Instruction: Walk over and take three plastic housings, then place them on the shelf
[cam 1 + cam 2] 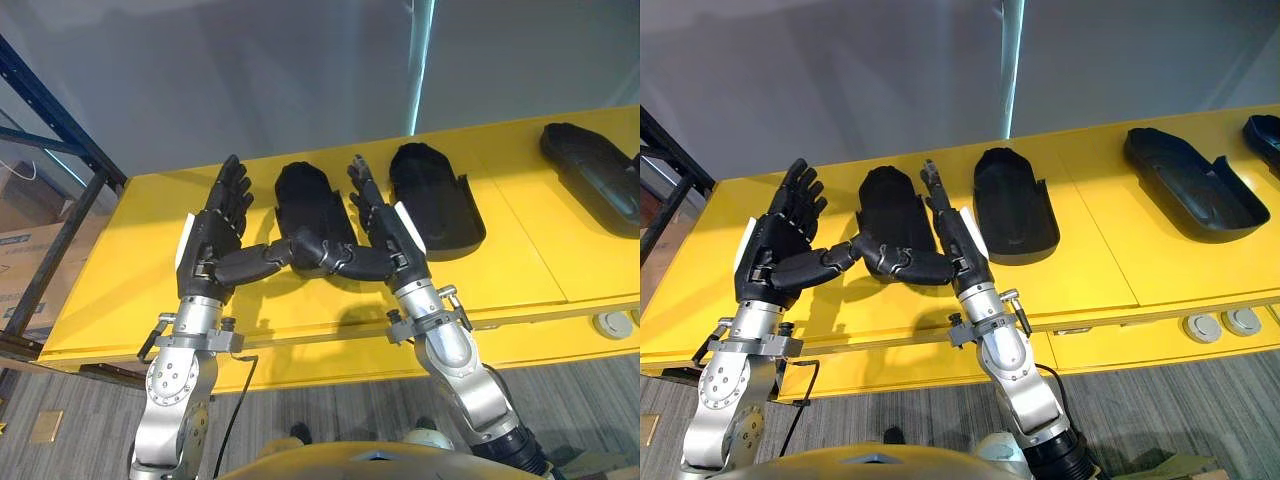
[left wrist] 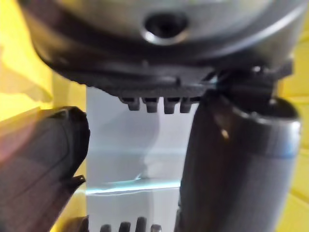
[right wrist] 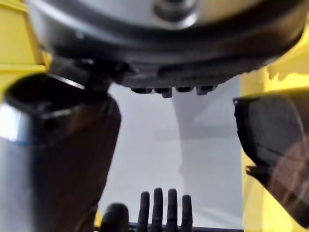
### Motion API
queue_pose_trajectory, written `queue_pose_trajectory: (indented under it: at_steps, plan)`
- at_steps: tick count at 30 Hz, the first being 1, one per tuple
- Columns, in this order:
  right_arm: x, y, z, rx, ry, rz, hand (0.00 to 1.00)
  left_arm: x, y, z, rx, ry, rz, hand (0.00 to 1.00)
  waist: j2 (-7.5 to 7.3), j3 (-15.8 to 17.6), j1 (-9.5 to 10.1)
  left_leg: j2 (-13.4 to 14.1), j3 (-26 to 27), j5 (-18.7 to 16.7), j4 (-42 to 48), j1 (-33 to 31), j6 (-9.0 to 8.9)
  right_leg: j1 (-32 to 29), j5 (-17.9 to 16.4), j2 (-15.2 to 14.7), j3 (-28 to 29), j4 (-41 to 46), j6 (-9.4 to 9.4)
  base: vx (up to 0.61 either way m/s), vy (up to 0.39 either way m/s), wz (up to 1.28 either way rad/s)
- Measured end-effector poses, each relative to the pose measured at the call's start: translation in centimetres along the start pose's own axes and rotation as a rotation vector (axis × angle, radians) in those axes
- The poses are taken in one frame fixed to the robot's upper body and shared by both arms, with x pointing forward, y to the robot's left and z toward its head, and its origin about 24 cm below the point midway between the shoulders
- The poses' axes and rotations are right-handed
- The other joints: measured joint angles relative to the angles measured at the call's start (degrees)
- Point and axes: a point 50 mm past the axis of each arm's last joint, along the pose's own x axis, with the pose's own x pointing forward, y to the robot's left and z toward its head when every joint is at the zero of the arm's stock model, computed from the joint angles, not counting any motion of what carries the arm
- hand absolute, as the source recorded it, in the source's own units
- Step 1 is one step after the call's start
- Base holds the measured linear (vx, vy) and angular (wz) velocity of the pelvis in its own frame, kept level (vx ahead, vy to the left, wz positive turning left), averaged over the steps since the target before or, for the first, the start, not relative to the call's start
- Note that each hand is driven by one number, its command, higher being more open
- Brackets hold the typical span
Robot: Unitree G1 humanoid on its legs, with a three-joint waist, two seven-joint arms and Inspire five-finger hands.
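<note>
**Left eye view.** A yellow flat work surface (image 1: 520, 250) runs across the frame before a grey wall (image 1: 300, 70). Three housings lie on it.
- A black moulded plastic housing (image 1: 310, 200) lies at the centre.
- A second black housing (image 1: 435, 200) lies at its 3 o'clock, apart from it.
- A third black housing (image 1: 590, 175) lies well apart, further toward 3 o'clock.

The left hand (image 1: 210, 240) stands at 9 o'clock of the centre housing and the right hand (image 1: 390, 235) at 3 o'clock, between the first two housings. Both hands are spread with the fingers straight and pointing to 12 o'clock, palms turned inward. Each thumb reaches across the housing's 6 o'clock end, and the two tips meet there. No finger is curled round the housing. Whether the thumbs press on it cannot be told. A blue steel rack upright (image 1: 60, 110) and a cardboard box (image 1: 25, 245) stand at 9 o'clock of the surface.

**Right eye view.** The arrangement is the same. A fourth black housing (image 1: 1265, 135) shows at the 3 o'clock edge. Two round pale discs (image 1: 1205, 326) sit on the front ledge at 5 o'clock.

**Left wrist view.** The left hand's fingers (image 2: 154, 103) project straight and its thumb is extended. A dark rounded edge beside them appears to be the centre housing. The right hand's straight fingertips show beyond.

**Right wrist view.** The right hand's fingers (image 3: 166, 90) are likewise straight, with the thumb out. A dark moulded edge, apparently the same housing, lies beside the hand.
</note>
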Motion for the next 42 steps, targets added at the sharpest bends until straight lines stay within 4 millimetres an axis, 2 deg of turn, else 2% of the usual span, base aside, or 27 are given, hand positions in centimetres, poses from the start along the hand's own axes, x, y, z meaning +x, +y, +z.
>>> queue_pose_trajectory:
  at_steps: [11, 15, 18, 21, 28, 42]
  plan:
    - [-0.1, 0.6, -0.5, 0.029, 0.045, -0.008, 1.00, -0.1, 1.1, 0.6, 0.021, -0.041, 0.093, 1.00, -2.73, -1.65, 1.04, 0.02, -0.52, 0.03, -0.94, 0.88, -0.03, 1.87, 0.49, 0.37, -0.81, -1.92, 0.00, 0.00, 0.000, 0.02]
    - [-0.5, 0.6, -2.5, 0.018, 0.187, 0.001, 1.00, -0.3, 2.1, 1.9, 0.021, -0.139, 0.220, 1.00, -2.87, -1.60, 0.97, 0.03, -0.53, 0.05, -1.05, 0.90, -0.04, 1.87, 0.49, 0.40, -0.85, -1.97, 0.00, 0.00, 0.000, 0.00]
    - [-1.2, 0.5, -4.6, -0.024, 0.317, -0.015, 1.00, -0.5, 2.5, 3.1, 0.027, -0.213, 0.267, 1.00, -3.01, -1.63, 1.11, 0.00, -0.63, 0.18, -1.44, 0.90, -0.04, 1.91, 0.49, 0.44, -0.90, -2.18, 0.00, 0.00, 0.001, 0.01]
    - [-2.1, 0.5, -5.7, -0.024, 0.382, -0.038, 1.00, -0.6, 2.3, 3.6, 0.020, -0.245, 0.280, 1.00, -3.31, -1.63, 1.69, -0.04, -0.76, 0.37, -1.95, 0.92, -0.05, 1.92, 0.55, 0.50, -1.01, -2.51, 0.03, 0.00, 0.001, 0.03]
    - [-2.0, 1.3, -5.6, -0.038, 0.371, -0.044, 1.00, -0.7, 2.3, 3.5, 0.004, -0.243, 0.307, 1.00, -4.59, -1.57, 1.63, -0.08, -0.76, 0.35, -2.00, 0.87, -0.07, 1.88, 0.53, 0.50, -1.00, -2.61, 0.02, 0.00, 0.000, 0.00]
    - [-1.9, 1.8, -5.4, -0.024, 0.355, 0.002, 1.00, -0.7, 2.2, 3.4, -0.009, -0.242, 0.319, 1.00, -5.22, -0.85, 0.89, -0.08, -0.60, 0.35, -2.08, 0.90, -0.08, 1.71, 0.47, 0.51, -0.89, -2.59, -0.02, 0.00, 0.000, 0.00]
